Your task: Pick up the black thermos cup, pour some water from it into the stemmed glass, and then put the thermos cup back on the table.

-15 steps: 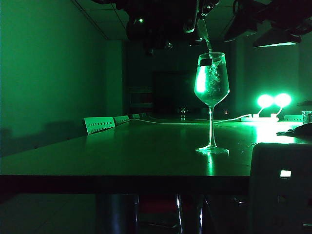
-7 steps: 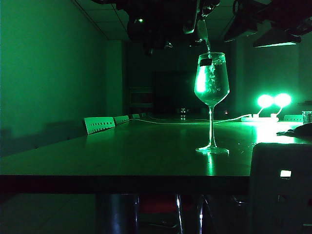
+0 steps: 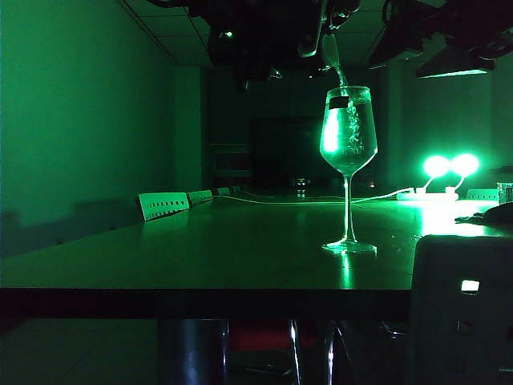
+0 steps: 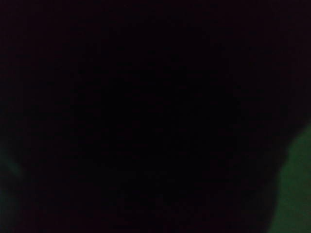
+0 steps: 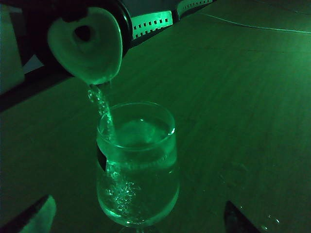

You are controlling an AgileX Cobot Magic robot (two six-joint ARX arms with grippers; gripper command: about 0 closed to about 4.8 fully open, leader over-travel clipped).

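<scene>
A darkened meeting room lit green: a long glossy table [image 3: 200,249] runs back toward a far wall with a dark screen [image 3: 288,152]. Perforated-back chairs [image 3: 163,205] line the table's left edge, a cable [image 3: 321,199] crosses its far end, and ceiling tiles [image 3: 172,28] show overhead.

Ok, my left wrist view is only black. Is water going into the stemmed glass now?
Observer: Yes. In the right wrist view the black thermos cup is tilted and a thin stream falls into the stemmed glass.
Operator: How full?
Observer: Well over half the bowl, below the rim.
Operator: And the grippers?
Observer: The right gripper is open, empty, fingertips wide apart near the glass. The left gripper is lost in darkness; grip unclear.
</scene>
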